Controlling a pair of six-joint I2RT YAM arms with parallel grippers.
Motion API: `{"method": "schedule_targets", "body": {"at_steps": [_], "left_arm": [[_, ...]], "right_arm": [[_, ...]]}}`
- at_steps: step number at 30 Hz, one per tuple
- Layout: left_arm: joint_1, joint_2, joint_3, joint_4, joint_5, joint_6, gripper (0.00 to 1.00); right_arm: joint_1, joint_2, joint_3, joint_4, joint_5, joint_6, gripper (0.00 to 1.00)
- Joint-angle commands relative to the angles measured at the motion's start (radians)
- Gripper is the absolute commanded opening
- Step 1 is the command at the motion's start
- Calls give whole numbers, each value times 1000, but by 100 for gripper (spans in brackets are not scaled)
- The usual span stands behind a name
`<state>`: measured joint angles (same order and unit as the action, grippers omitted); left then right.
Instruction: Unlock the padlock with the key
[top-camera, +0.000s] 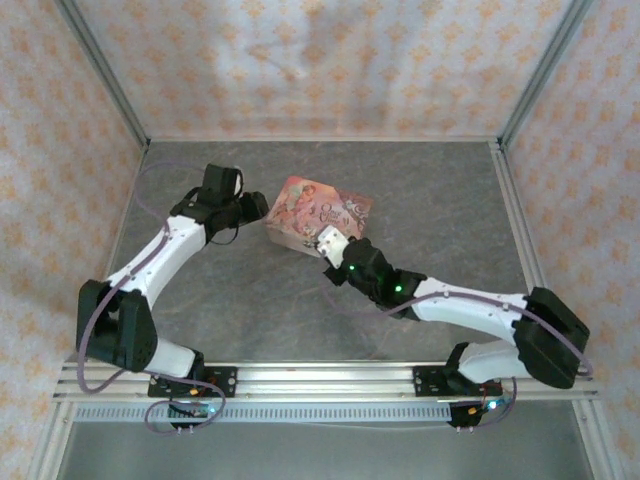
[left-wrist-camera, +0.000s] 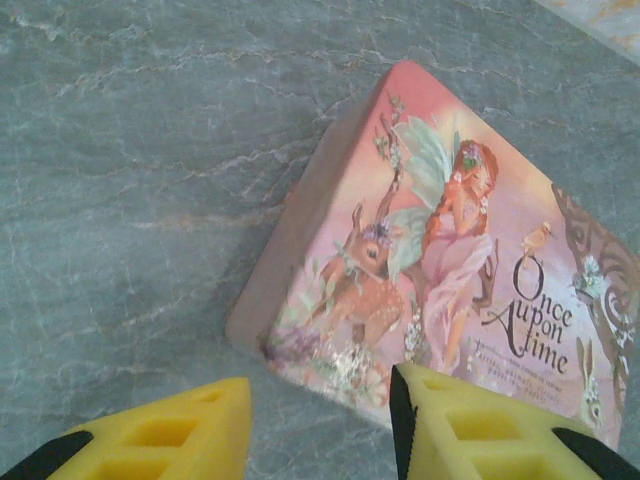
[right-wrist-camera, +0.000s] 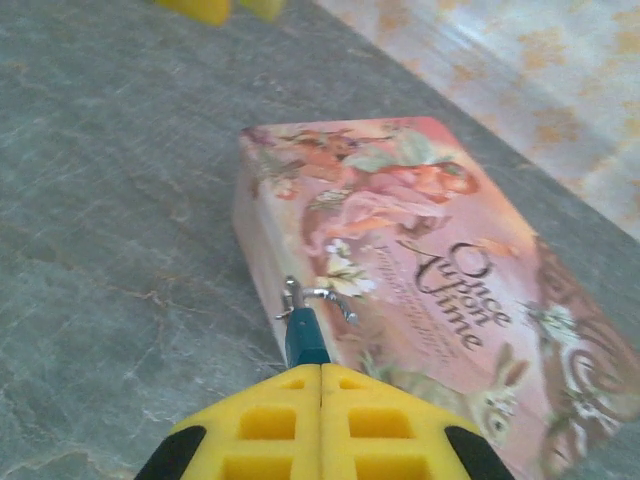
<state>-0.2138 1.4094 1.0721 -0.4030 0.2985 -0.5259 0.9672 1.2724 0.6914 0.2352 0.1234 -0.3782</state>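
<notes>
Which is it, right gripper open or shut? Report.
Shut: the right gripper has its yellow fingers pressed together on the teal padlock, which sticks out toward the pink tin.

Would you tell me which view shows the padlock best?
Right wrist: the padlock juts from the shut right gripper by the pink tin. From above it is too small to tell; the left wrist view faces the tin's lid.

The table (left-wrist-camera: 120, 200) looks like matt veined stone. The tin (right-wrist-camera: 430, 250) carries a slightly glossy print. The padlock (right-wrist-camera: 305, 342) is smooth teal, its shackle (right-wrist-camera: 306, 293) shiny metal.
</notes>
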Motion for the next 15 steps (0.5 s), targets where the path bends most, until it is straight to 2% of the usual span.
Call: {"method": "schedule_targets", "body": {"at_steps": [1, 9, 15], "left_arm": [[6, -52, -49, -17, -12, -36, 42], [-1, -169, -145, -11, 17, -68, 45], [-22, -203, -180, 2, 31, -92, 45]], "right_arm": [[-17, -79, -32, -16, 116, 60, 0], [-147, -245, -117, -58, 252, 194, 0], [-271, -226, -141, -93, 274, 347, 0]]}}
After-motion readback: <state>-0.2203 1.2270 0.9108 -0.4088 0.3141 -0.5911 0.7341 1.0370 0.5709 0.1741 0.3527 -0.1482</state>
